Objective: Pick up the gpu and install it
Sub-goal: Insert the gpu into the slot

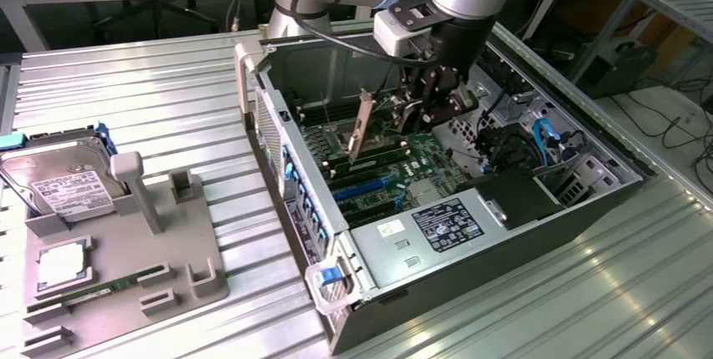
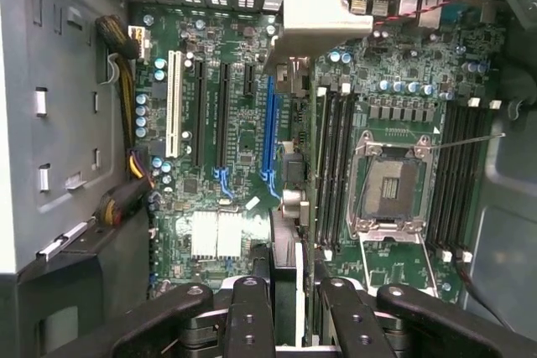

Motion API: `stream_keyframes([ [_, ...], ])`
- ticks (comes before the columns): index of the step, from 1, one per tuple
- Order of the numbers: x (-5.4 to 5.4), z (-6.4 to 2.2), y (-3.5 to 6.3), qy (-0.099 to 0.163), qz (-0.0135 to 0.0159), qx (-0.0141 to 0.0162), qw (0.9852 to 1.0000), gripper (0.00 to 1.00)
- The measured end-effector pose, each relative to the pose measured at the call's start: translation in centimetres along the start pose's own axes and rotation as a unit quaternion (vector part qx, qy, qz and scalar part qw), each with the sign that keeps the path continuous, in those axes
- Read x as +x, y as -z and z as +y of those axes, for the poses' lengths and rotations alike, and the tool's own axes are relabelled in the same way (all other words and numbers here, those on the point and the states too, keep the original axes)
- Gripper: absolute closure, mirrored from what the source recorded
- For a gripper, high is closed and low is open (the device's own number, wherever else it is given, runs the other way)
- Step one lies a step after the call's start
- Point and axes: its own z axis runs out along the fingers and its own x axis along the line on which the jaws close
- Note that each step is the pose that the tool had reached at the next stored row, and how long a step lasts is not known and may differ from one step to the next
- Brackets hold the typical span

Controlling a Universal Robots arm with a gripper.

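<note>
The hand point(image 1: 429, 107) is pinching the gpu point(image 1: 359, 128) on edge, hanging it inside the open computer case point(image 1: 535, 234), long axis running along the blue expansion slot point(image 2: 268, 127) directly beneath it.

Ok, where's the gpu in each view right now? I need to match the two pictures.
Exterior view: the gpu hangs upright inside the open case, gripped by the gripper, over the motherboard.
Wrist view: the gpu is seen edge-on between the gripper fingers, alongside the blue slot.
Shared landmark: the blue slot on the motherboard.
</note>
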Motion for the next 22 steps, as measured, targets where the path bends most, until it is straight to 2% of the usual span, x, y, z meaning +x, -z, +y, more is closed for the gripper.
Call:
stream_keyframes([
  [3,0.0,0.09,-0.51,0.000,-0.0001,0.0000,1.0000,0.73],
  [4,0.0,0.10,-0.65,0.000,0.0008,-0.0002,1.0000,0.73],
  [5,-0.1,0.10,-0.80,0.000,0.0020,-0.0017,1.0000,0.73],
  [7,-0.3,0.17,-1.14,-0.001,0.0024,-0.0026,1.0000,0.73],
  [9,-0.3,0.20,-1.39,-0.007,0.0030,-0.0051,1.0000,0.73],
  [14,-0.3,0.31,-2.30,-0.037,0.0054,-0.0041,0.9993,0.73],
  [17,-0.3,1.19,-2.81,-0.040,0.0056,-0.0039,0.9992,0.73],
  [22,-0.2,1.64,-3.77,-0.039,0.0055,-0.0041,0.9992,0.73],
])
